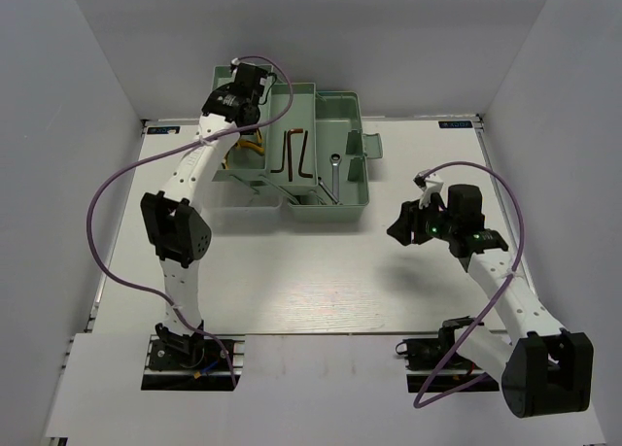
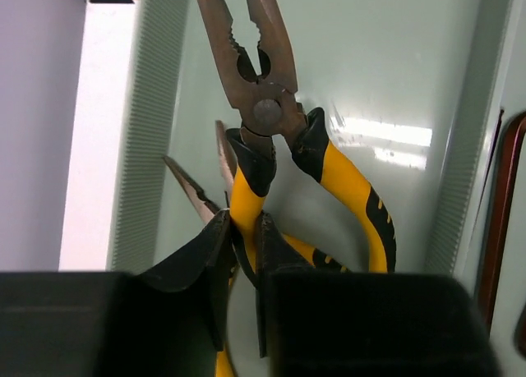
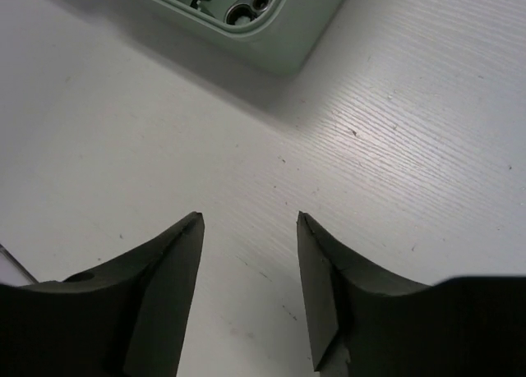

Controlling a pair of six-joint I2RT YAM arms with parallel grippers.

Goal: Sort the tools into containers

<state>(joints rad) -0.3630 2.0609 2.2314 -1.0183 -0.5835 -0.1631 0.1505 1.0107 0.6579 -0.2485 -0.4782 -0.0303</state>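
**Toolbox sorting, seen from above and at both wrists.** A pale green toolbox (image 1: 321, 213) is seen at upper centre of the overhead frame, set on a white desk (image 1: 292, 281). Thin dark hex keys (image 1: 296, 156) are laid in its middle tray, and a silver wrench (image 1: 333, 177) is laid in the compartment just to their right. The box's left compartment is largely covered by the left arm, which is stretched from the lower left of the frame up over the rim, its wrist bent down into the tray.

In the left wrist view, the left tool (image 2: 244, 233) is shown clamped on one yellow-and-black handle of the pliers (image 2: 261, 106), whose steel nose is pointed toward the top of the frame. A second pair of pliers (image 2: 193, 192) is partly hidden beneath them, with only thin tips and part of a handle seen.

At the right of the overhead frame, the right tool (image 1: 413, 224) is held above the desk, apart from the box, its fingers (image 3: 164, 270) spread wide. A corner of the box is caught at the top of the right wrist view.
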